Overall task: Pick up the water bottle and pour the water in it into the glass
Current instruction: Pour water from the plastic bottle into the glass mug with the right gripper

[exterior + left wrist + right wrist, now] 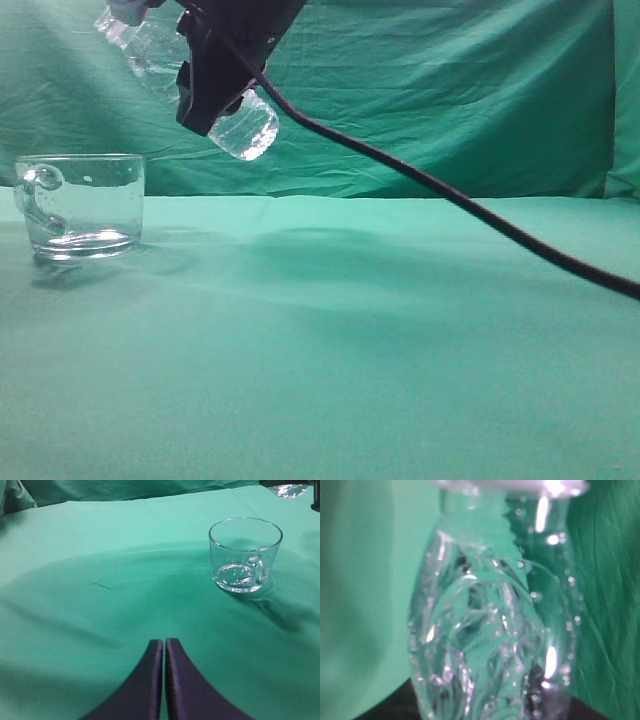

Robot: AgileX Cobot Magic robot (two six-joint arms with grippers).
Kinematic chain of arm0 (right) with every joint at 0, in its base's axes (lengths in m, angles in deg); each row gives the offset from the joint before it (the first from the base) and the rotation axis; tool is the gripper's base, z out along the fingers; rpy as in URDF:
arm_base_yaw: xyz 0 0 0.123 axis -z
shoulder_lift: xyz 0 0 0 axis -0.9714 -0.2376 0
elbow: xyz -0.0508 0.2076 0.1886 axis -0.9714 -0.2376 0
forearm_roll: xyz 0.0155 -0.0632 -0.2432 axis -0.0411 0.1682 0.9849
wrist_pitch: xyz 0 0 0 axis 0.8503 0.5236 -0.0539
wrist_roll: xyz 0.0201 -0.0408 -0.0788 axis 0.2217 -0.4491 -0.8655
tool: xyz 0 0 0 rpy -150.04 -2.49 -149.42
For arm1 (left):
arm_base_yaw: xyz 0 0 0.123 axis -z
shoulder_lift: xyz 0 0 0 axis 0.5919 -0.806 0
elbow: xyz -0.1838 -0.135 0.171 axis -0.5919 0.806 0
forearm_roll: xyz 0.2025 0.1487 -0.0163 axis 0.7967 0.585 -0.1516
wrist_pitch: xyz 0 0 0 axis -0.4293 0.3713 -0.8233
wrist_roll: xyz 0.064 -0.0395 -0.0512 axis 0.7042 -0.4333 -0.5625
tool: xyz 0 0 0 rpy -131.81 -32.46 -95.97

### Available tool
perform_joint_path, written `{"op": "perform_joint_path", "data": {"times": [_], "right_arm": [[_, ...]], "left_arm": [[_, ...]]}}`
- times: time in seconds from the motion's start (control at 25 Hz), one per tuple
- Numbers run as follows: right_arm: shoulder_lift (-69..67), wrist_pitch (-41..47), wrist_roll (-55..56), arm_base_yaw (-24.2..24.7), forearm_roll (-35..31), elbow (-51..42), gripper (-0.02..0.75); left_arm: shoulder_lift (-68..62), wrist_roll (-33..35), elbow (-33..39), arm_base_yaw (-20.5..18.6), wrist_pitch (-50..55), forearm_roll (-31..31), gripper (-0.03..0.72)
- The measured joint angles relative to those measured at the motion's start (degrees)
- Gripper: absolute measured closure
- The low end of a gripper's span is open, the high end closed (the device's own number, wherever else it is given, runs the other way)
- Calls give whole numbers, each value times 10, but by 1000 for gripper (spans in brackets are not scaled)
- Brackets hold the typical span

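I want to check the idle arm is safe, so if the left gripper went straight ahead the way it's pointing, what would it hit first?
Probably the green cloth. The left gripper is shut and points straight up the picture, while the glass stands off to its right, likely clear of that line.

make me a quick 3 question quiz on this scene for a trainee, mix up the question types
1. True or false: the water bottle is standing on the table.
2. Which gripper holds the bottle? A) left B) right
3. Fill in: the left gripper has its jaws ____.

Key:
1. False. It is held tilted in the air, up and to the right of the glass mug.
2. B, the right gripper.
3. Shut, holding nothing.
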Motion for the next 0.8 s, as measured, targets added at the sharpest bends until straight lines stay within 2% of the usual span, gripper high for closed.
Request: {"op": "perform_joint_path", "data": {"times": [0.36, 0.56, 0.8], "right_arm": [[-11, -13, 0, 0, 64, 1, 449], [-11, -14, 0, 0, 137, 1, 449], [-11, -14, -2, 0, 177, 1, 449]], "left_arm": [[0, 0, 0, 0, 0, 0, 688], [0, 0, 0, 0, 0, 0, 688], [0, 0, 0, 0, 0, 0, 688]]}}
